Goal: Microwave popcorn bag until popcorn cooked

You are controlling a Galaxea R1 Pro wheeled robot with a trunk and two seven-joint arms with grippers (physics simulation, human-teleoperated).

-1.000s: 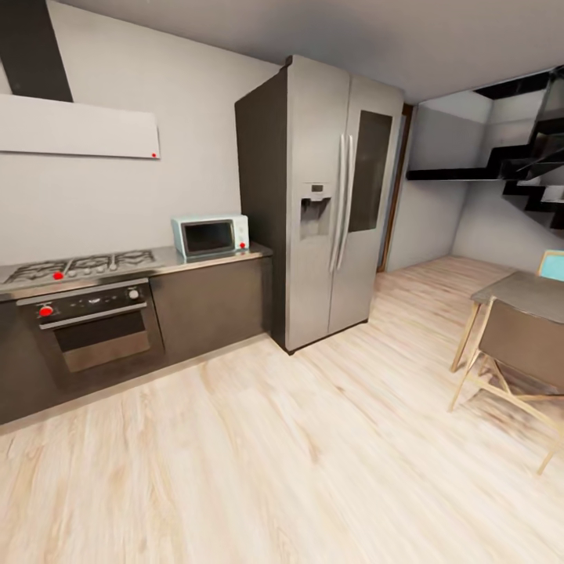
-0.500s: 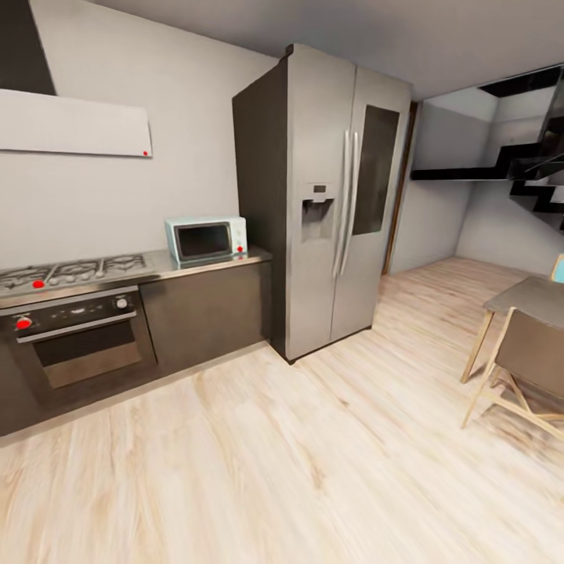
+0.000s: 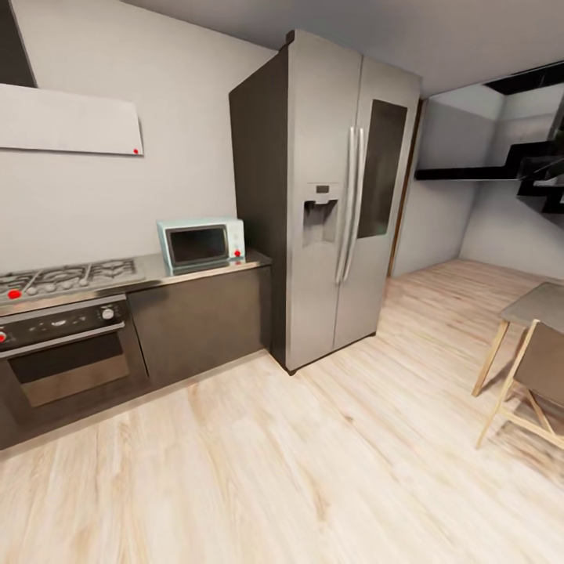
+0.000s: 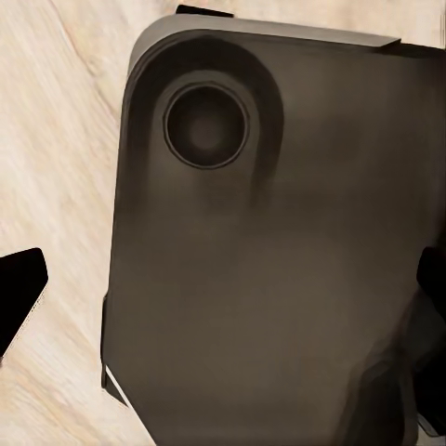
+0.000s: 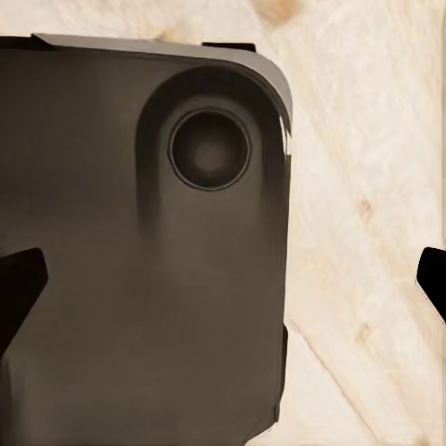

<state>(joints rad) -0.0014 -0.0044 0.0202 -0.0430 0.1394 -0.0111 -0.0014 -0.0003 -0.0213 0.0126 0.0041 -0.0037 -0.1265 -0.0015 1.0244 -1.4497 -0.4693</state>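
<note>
Kitchen view had drawn closer, microwave (image 3: 201,244) on countertop (image 3: 205,270) nearer (robot approaching); both grippers' fingers were spread, nothing held.

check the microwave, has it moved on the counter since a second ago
No. The microwave sits at the countertop end beside the fridge as before; the camera moved.

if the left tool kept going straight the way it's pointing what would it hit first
Likely the robot's own dark base panel, which lies ahead of the left tool, with wooden floor beyond its edge. Depth is unclear.
</note>
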